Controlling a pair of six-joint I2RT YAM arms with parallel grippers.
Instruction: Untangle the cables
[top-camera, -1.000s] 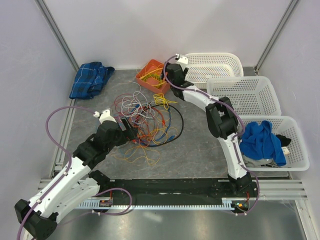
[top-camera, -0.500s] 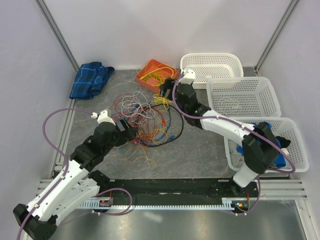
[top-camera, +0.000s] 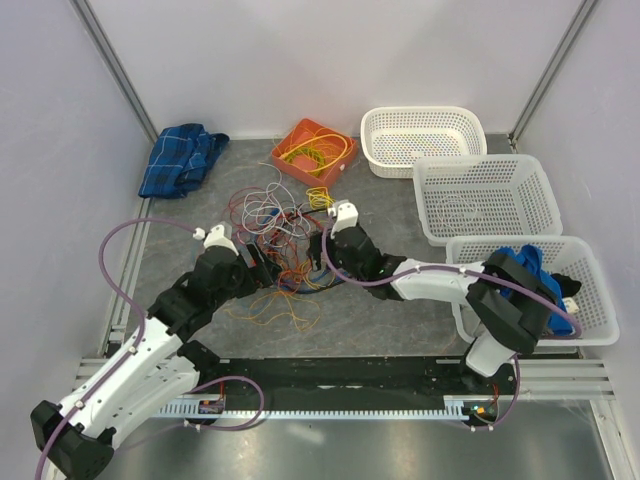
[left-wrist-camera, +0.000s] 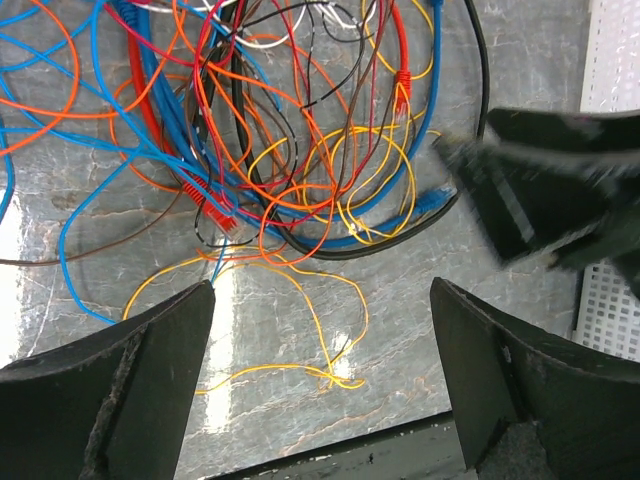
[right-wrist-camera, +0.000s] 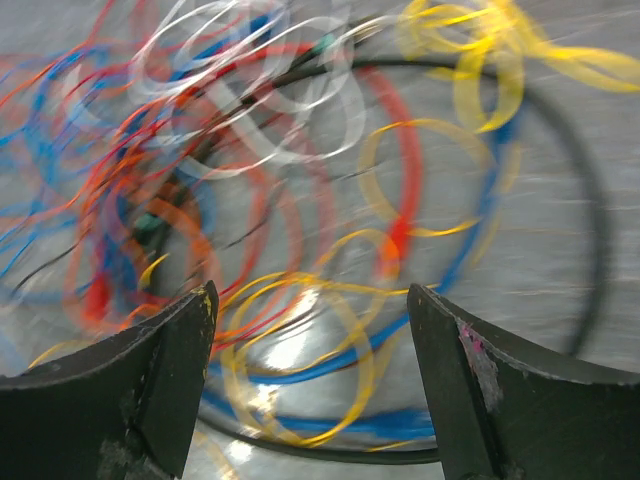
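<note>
Right gripper (top-camera: 327, 262) has swung back from the orange bin (top-camera: 296, 146) and is now over the cables (top-camera: 283, 232) mid-table, fingers apart, empty. Left gripper (left-wrist-camera: 320, 292) hovers near-left, also spread wide, so the next strand looks ready to be picked.

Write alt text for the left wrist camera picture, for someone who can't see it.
A knot of thin cables, blue, orange, red, yellow and black, lies on a grey table, seen from above between the dark fingers of the open left gripper. The right gripper, blurred, reaches in from the right.
</note>
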